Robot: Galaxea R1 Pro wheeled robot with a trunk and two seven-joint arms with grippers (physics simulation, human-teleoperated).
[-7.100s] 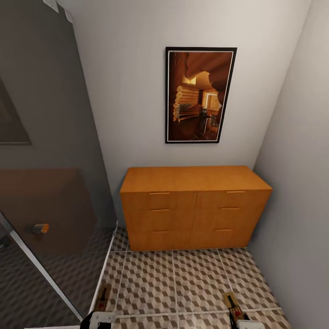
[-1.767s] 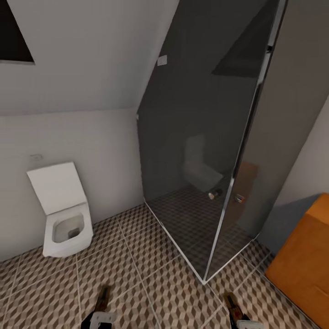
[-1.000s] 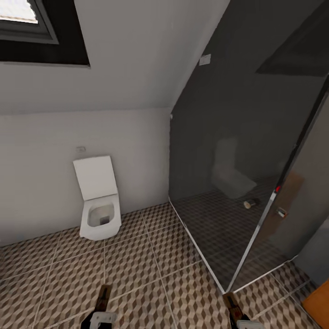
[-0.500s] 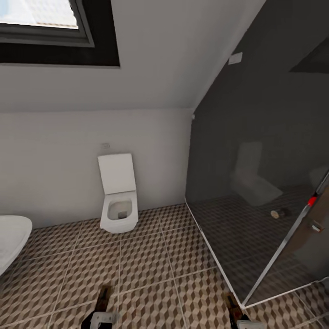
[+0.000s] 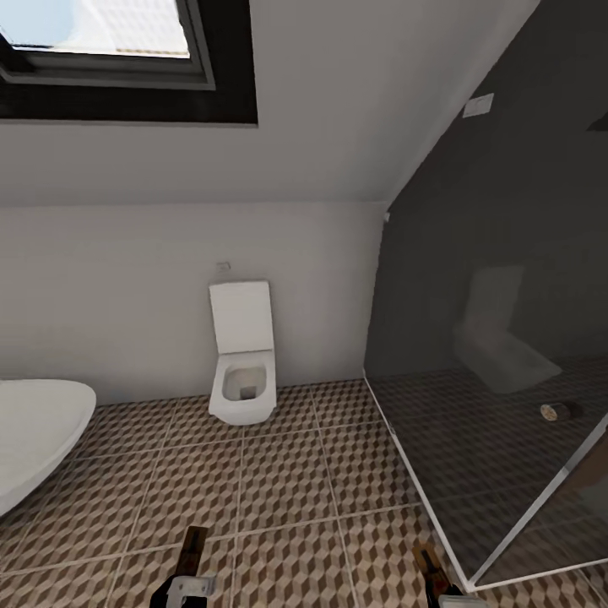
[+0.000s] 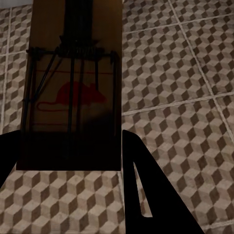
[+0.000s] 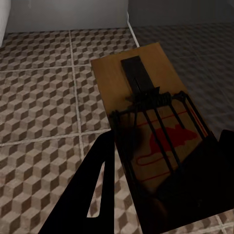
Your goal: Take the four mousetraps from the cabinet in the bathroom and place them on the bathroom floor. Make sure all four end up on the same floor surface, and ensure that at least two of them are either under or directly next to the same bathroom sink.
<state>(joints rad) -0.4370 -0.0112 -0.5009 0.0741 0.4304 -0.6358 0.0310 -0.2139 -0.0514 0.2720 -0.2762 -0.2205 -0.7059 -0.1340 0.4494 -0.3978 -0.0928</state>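
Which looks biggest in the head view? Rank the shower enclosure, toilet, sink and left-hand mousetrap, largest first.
1. Shower enclosure, by far the largest.
2. Sink, though the frame's edge cuts it off.
3. Toilet; close to the sink's visible part, so that order is unsure.
4. Mousetrap in the left hand, smallest.

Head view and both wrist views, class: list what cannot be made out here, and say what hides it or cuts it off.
- Left claw and right claw: head view's bottom edge cuts them off.
- Left mousetrap: left wrist view, top edge crops its far end.
- Right mousetrap: right wrist view, near end lost in dark claw shadow.
- Sink: head view's left edge cuts it.
- Shower interior: dimmed by tinted glass.
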